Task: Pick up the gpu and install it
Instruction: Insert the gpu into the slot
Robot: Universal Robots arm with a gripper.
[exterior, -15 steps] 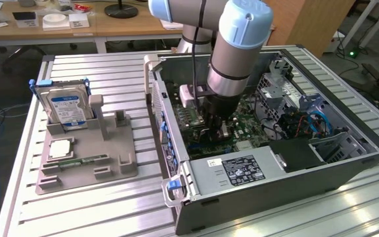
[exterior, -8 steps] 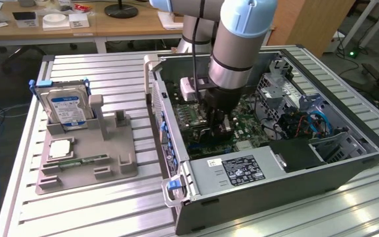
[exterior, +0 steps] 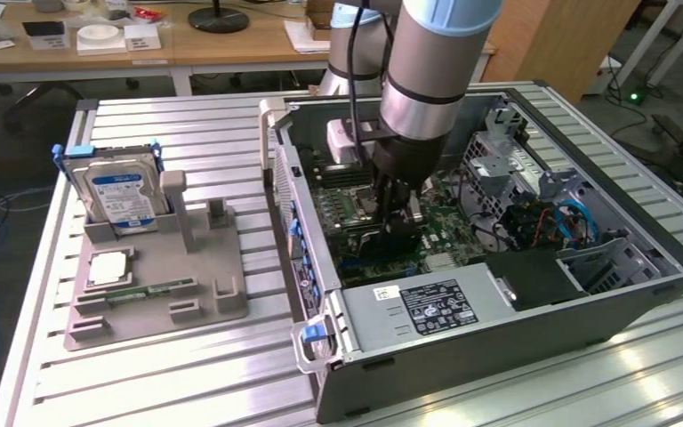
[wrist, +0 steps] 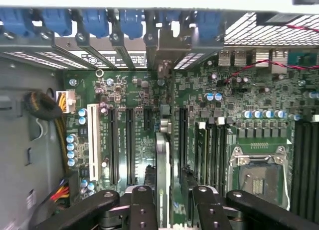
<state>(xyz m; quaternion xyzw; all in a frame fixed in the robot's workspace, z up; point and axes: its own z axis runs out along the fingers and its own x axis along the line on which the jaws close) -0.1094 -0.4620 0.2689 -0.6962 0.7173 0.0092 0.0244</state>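
Observation:
In the wrist view the gpu (wrist: 162, 160) stands on edge, a thin silvery-edged card running toward the case's rear slot openings. Its end bracket (wrist: 163, 65) sits at the rear wall between the blue slot clips. My gripper (wrist: 174, 202) is part open around the card, one black finger (wrist: 142, 210) on each side. The card is over the long black expansion slots of the green motherboard (wrist: 134, 100); I cannot tell whether it is seated. In the exterior view my gripper (exterior: 395, 227) is low inside the open computer case (exterior: 626, 294), with the dark gpu (exterior: 377, 242) below it.
A grey fixture (exterior: 157, 298) on the exterior view's left holds a silver hard drive with a blue label (exterior: 122, 196), a processor (exterior: 107, 267) and a green memory stick (exterior: 140, 291). Inside the case are the power supply (exterior: 437, 307), drive cages and blue cables (exterior: 579, 222).

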